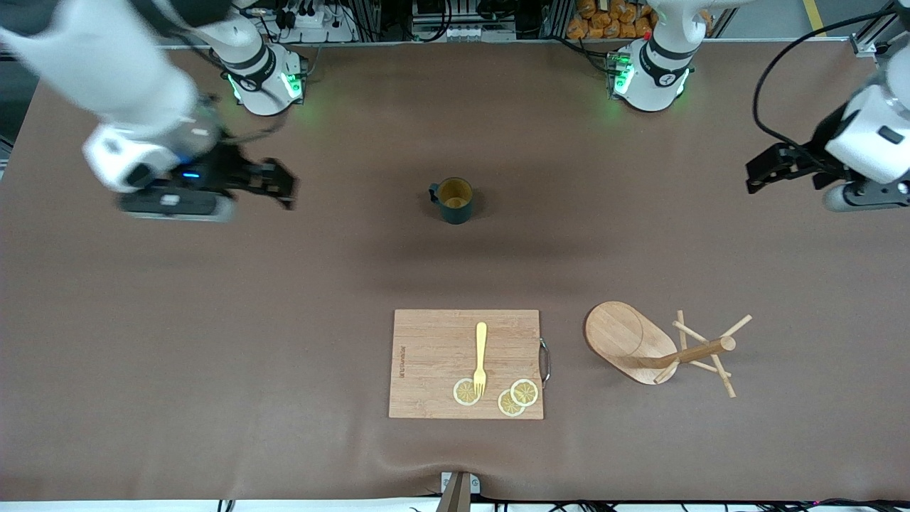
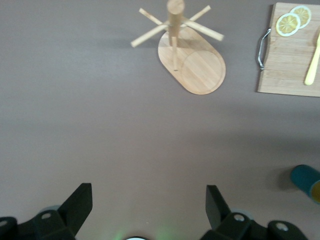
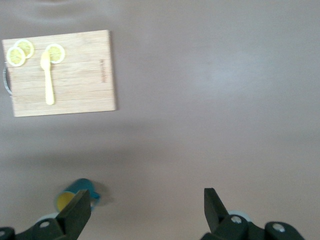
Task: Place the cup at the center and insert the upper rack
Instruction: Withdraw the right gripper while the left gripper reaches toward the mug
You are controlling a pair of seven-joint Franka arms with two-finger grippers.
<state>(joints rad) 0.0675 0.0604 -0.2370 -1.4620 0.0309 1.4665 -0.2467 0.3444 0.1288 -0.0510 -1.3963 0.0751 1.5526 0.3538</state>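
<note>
While both arms move (fingers (image 2: 77,205) apart), cup (image 1: 454,200) upright, rack (image 1: 657,348) upright

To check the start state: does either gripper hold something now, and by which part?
Nothing is held. The left gripper and the right gripper are both open and empty above the brown table.

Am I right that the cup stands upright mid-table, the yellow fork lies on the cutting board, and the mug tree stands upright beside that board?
Yes: the mug tree stands upright, as the front view shows. The cup is upright, and the fork lies on the board.
</note>
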